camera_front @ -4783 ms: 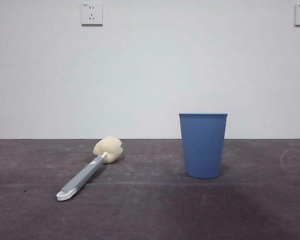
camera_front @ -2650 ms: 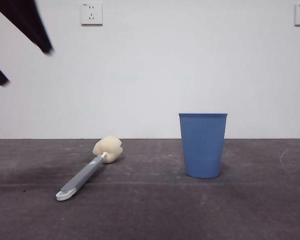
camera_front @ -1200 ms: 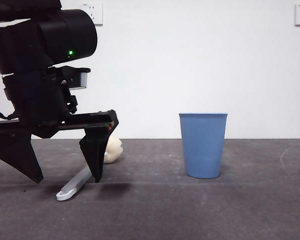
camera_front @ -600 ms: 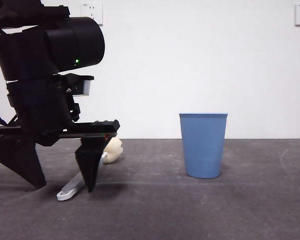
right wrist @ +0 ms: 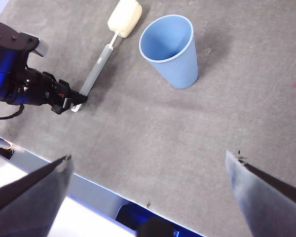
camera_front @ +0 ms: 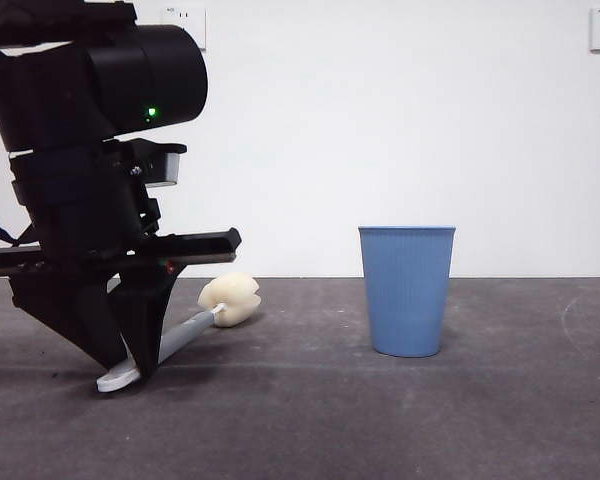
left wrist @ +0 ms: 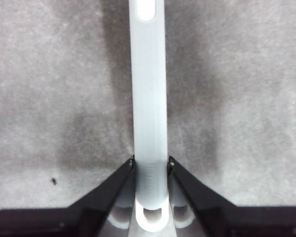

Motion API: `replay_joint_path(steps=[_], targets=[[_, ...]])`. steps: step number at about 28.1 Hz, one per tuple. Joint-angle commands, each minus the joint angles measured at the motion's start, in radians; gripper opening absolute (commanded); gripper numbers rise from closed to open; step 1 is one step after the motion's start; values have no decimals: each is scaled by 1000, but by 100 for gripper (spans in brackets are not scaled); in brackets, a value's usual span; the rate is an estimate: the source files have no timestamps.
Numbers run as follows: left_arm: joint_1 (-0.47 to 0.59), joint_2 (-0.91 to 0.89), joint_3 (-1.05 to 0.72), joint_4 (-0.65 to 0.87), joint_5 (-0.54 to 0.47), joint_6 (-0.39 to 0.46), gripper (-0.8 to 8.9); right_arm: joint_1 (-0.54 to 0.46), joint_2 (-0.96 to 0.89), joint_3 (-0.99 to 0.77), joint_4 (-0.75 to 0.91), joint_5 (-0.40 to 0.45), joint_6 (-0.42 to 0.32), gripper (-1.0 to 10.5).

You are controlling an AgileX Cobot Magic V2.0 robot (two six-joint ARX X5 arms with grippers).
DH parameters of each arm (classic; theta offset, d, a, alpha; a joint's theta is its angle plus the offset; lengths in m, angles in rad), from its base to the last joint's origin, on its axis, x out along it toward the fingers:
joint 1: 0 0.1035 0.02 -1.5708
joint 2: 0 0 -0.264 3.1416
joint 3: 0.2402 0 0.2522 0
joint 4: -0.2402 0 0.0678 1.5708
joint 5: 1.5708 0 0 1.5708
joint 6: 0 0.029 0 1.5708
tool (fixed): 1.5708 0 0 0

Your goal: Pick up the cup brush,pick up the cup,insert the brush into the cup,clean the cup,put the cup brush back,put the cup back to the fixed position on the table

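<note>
The cup brush (camera_front: 195, 328) lies low over the table (camera_front: 380, 420) at the left, its cream sponge head (camera_front: 230, 300) toward the wall. My left gripper (camera_front: 130, 365) is shut on the grey handle (left wrist: 149, 98) near its white tip, one jaw pressed to each side. In the right wrist view the brush (right wrist: 101, 61) points away from the left gripper (right wrist: 71, 101). The blue ribbed cup (camera_front: 407, 290) stands upright to the right, apart from the brush; its inside looks empty (right wrist: 170, 47). My right gripper (right wrist: 148, 157) hovers high above the table, open and holding nothing.
The big dark left arm (camera_front: 90, 150) fills the left of the front view. A white wall with two sockets (camera_front: 183, 12) stands behind the table. The table's near edge (right wrist: 64, 182) shows below the right gripper.
The left gripper dropped lower and its jaws came together on the brush handle. The brush swung slightly: sponge head shifted right, white tip shifted left. The cup stayed still.
</note>
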Motion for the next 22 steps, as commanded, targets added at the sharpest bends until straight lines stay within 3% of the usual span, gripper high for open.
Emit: replay_joint_path(steps=[1, 9, 22], targets=[[-3, -22, -5, -1, 18, 16, -9, 2, -1, 2, 5, -1, 7, 598], [6, -126, -5, -16, 16, 46, -8, 2, -1, 2, 5, -1, 7, 598], [6, -128, -5, -33, 22, 45, -8, 2, -1, 2, 5, -1, 7, 598]])
